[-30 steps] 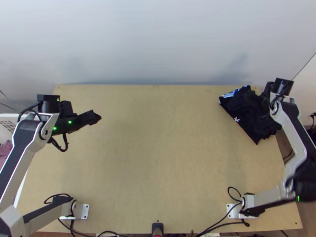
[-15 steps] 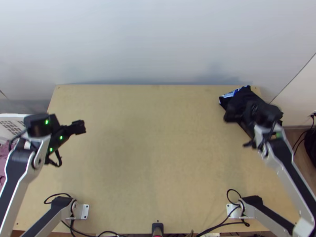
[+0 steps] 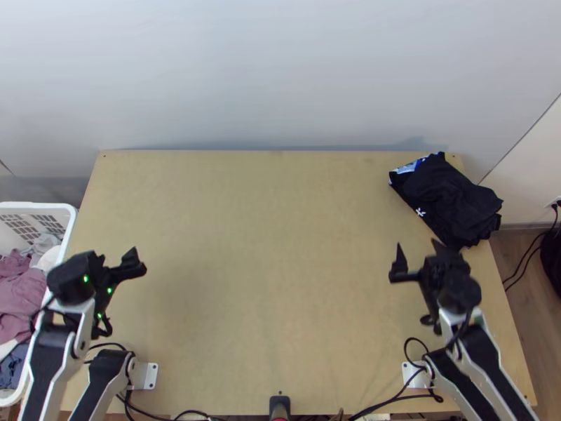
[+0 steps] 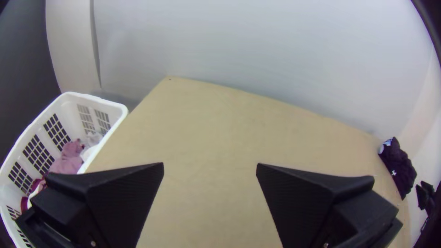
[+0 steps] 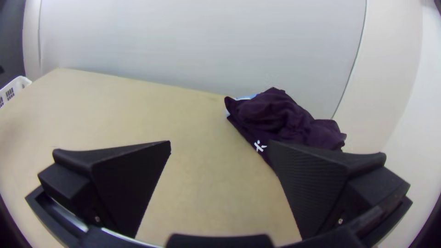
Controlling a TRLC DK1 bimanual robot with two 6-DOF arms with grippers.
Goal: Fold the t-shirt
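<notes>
Along the near edge of the light wooden table [image 3: 280, 281], taken as a dial with noon at the far side, a small black device [image 3: 279, 407] sits at 6 o'clock. White mounting plates [image 3: 150, 376] mark the arm bases at 8 and 4 o'clock, with black cables [image 3: 382, 400] looping beside them.

Farther up the dial, I see my left gripper [image 3: 116, 257] at 9 o'clock; its fingers [image 4: 133, 197] stand wide apart, bare tabletop between them. Just outside the edge at 8 to 9 o'clock stands a white lattice-sided basket [image 3: 35, 205], holding mauve cloth [image 3: 21, 302] and dark blue cloth [image 3: 12, 365].

Towards 3 o'clock I see my right gripper [image 3: 418, 247], likewise spread wide, on the near side of the task's garment. A black object [image 3: 551, 256] rests on the floor beyond the edge at 3 o'clock.

Farther still, at 2 o'clock, the dark t-shirt [image 3: 456, 200] lies in a rumpled heap near the far corner, part of it at the table's side edge. A straight border runs from its own 10 to its 6 o'clock, with a small white mark [image 3: 420, 212] near it; a blue-and-white patch [image 3: 409, 167] shows at its 10 o'clock. Behind everything, at noon, rises a pale wall [image 3: 280, 70].
</notes>
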